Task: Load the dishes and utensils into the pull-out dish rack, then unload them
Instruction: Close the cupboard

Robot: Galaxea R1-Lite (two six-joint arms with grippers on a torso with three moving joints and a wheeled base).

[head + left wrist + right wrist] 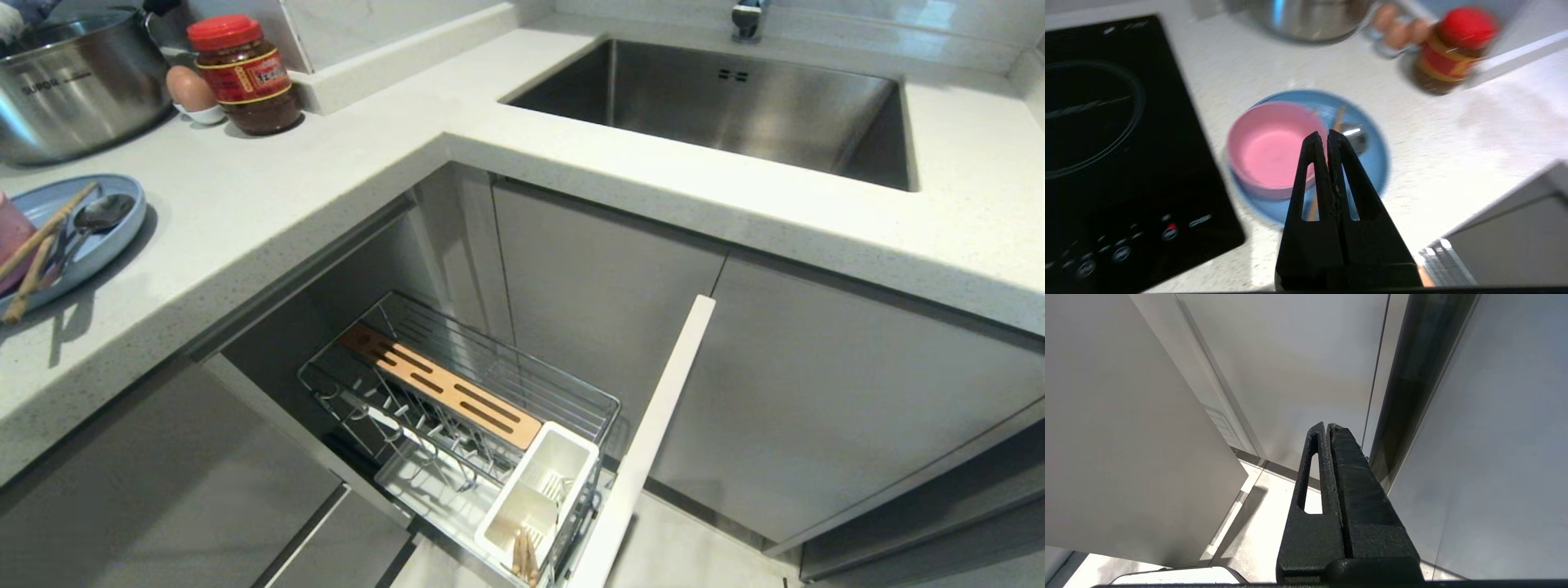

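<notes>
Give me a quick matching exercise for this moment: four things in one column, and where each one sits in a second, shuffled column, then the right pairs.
Things:
1. pink bowl
2. spoon
3. red-lidded jar
4. white cutlery cup

Places:
A. at the near corner of the pull-out dish rack
B. on the counter beside the egg
C. on the blue plate, on its side toward the cooktop
D. lying on the blue plate next to the chopsticks

Pairs: 1-C, 2-D, 3-B, 4-A
</notes>
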